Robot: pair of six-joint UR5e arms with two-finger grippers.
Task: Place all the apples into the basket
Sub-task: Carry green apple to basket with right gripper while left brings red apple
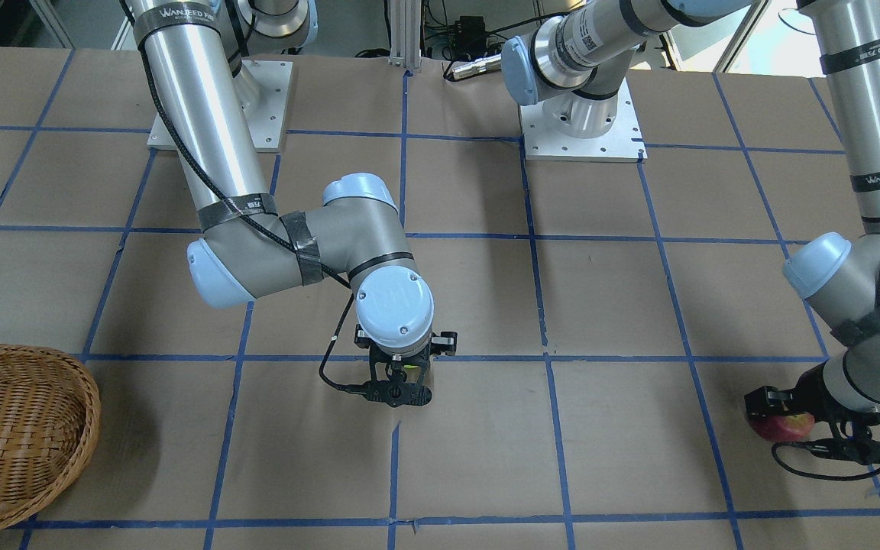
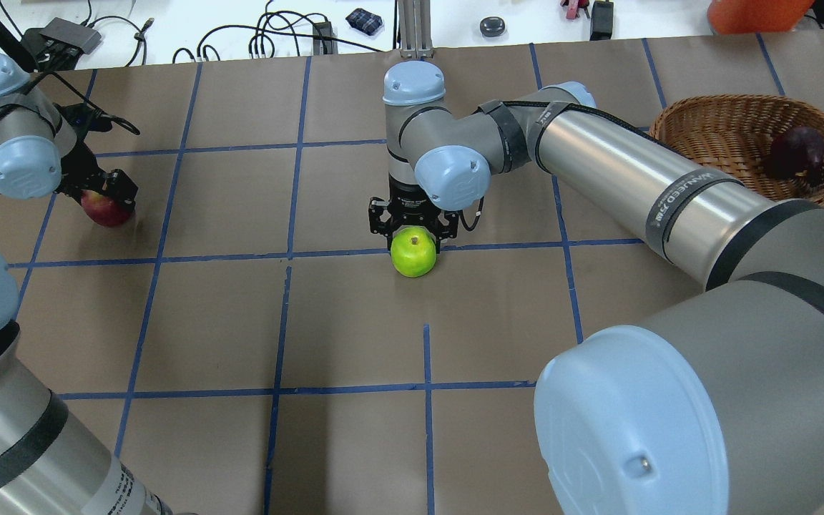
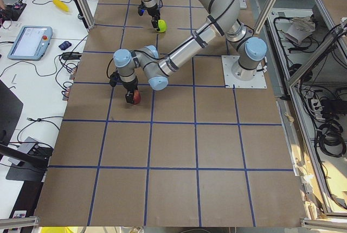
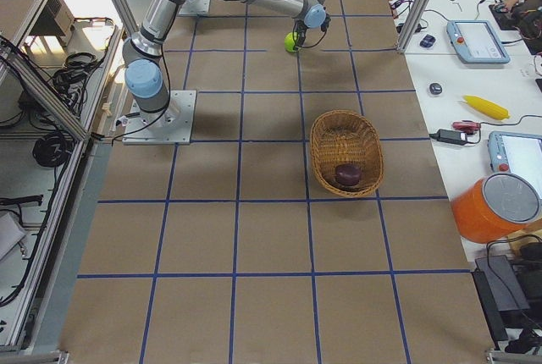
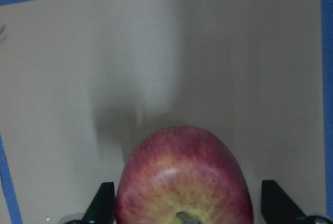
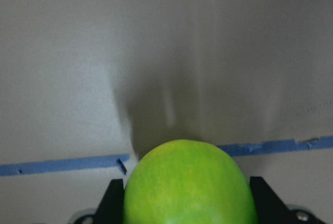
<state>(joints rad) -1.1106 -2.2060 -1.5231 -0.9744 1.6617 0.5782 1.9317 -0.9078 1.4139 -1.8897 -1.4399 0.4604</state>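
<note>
A lime green apple (image 2: 413, 255) sits mid-table on a blue tape line. My right gripper (image 2: 413, 239) comes down on it and is closing on it, a finger to each side in the right wrist view (image 6: 190, 187). A red apple (image 2: 108, 209) lies at the far left. My left gripper (image 2: 106, 204) straddles it, open, with a small gap at one finger (image 5: 273, 203). The wicker basket (image 2: 677, 118) stands at the far right with a dark red apple (image 2: 798, 151) inside.
The table is brown paper with a grid of blue tape lines (image 2: 290, 254). The two arm bases (image 1: 581, 126) are bolted at the robot's edge. Cables and small devices (image 2: 269, 43) lie past the table's far edge.
</note>
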